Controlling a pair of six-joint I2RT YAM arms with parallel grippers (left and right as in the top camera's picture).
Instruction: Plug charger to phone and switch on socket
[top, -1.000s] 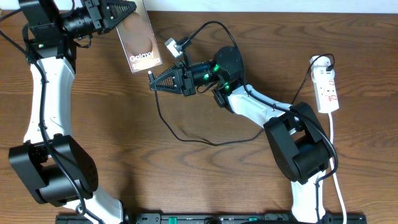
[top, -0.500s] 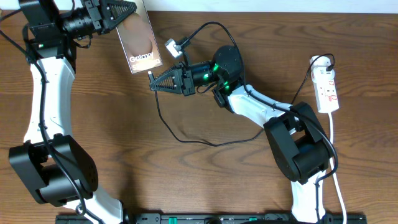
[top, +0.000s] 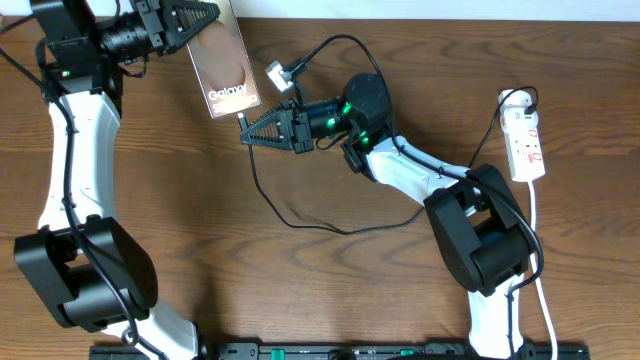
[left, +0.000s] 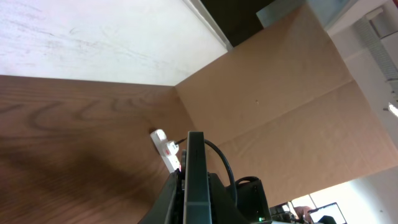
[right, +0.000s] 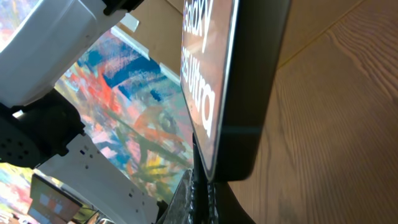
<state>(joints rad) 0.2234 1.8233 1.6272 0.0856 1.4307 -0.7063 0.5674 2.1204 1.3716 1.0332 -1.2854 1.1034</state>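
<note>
The phone (top: 226, 62), a dark slab with white "Galaxy" lettering, is held up at the back left, and my left gripper (top: 208, 14) is shut on its far end. In the left wrist view the phone (left: 196, 174) shows edge-on between the jaws. My right gripper (top: 246, 132) is shut on the charger's small silver plug tip (top: 241, 121), just below the phone's near end. In the right wrist view the phone (right: 231, 81) fills the frame directly above my right gripper (right: 200, 188). The charger cable (top: 300, 222) trails over the table. The socket (top: 526, 142) lies far right.
The socket's thick white cord (top: 540, 260) runs down the right side of the wooden table (top: 200, 230). A small white camera (top: 275, 75) on a black lead is mounted on my right wrist. A cardboard wall (left: 280, 93) stands at the table's right side.
</note>
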